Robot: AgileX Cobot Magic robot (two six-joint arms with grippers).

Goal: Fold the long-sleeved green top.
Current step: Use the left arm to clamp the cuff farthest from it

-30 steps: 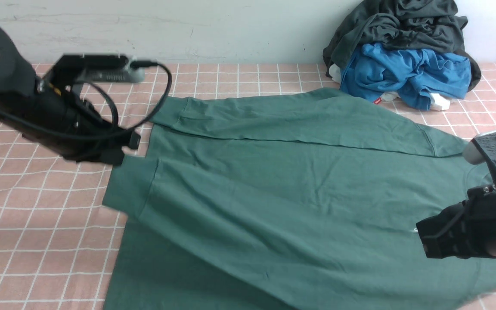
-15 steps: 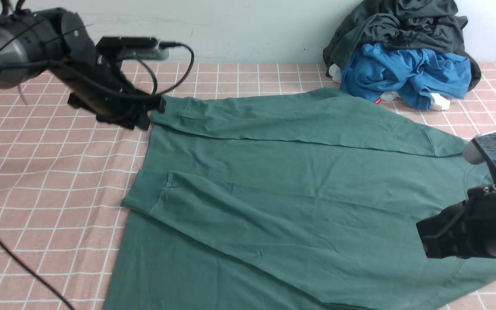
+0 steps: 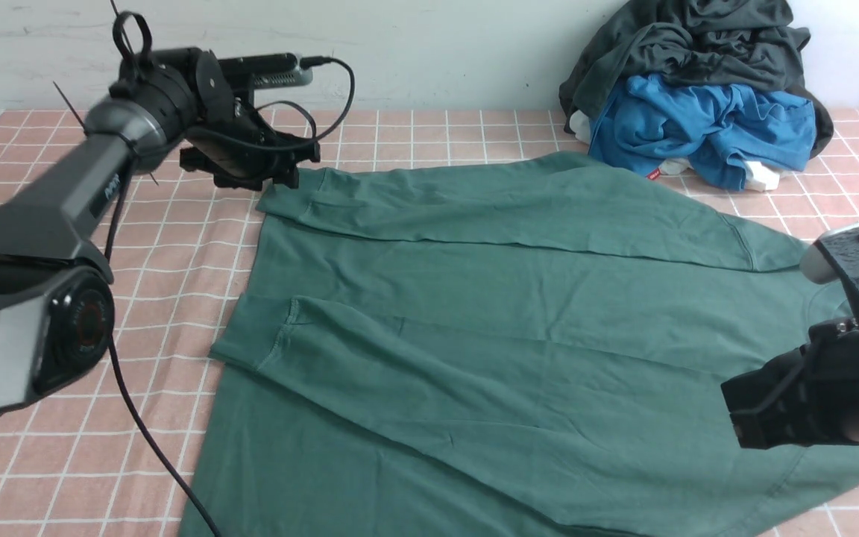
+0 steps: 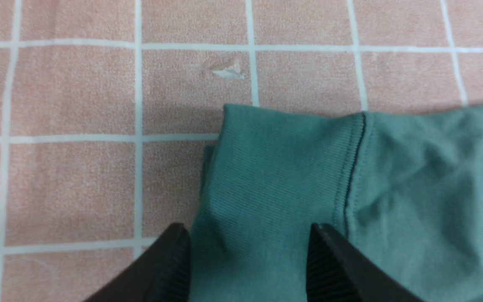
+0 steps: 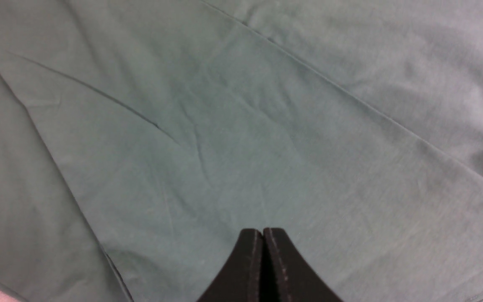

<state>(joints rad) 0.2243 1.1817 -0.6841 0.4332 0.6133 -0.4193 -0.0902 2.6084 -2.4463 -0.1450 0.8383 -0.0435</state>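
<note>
The green long-sleeved top [image 3: 489,313] lies spread on the pink checked cloth, both sleeves folded across the body. The far sleeve's cuff [image 3: 288,198] lies at the top's far left corner. My left gripper [image 3: 284,175] is at that cuff, open, its jaws straddling the ribbed cuff [image 4: 266,167] without closing on it. The near sleeve's cuff [image 3: 250,347] lies flat at the left. My right gripper [image 3: 735,418] hovers over the top's right part, shut and empty, over plain green fabric [image 5: 241,138].
A pile of dark grey-black [image 3: 690,45] and bright blue [image 3: 705,127] garments sits at the back right against the wall. The left arm's cable [image 3: 146,440] trails over the pink checked cloth [image 3: 64,418] at the left.
My left gripper let go of the near sleeve's cuff, which dropped flat on the body. It then moved away to the far sleeve's cuff. The right arm stayed still.
</note>
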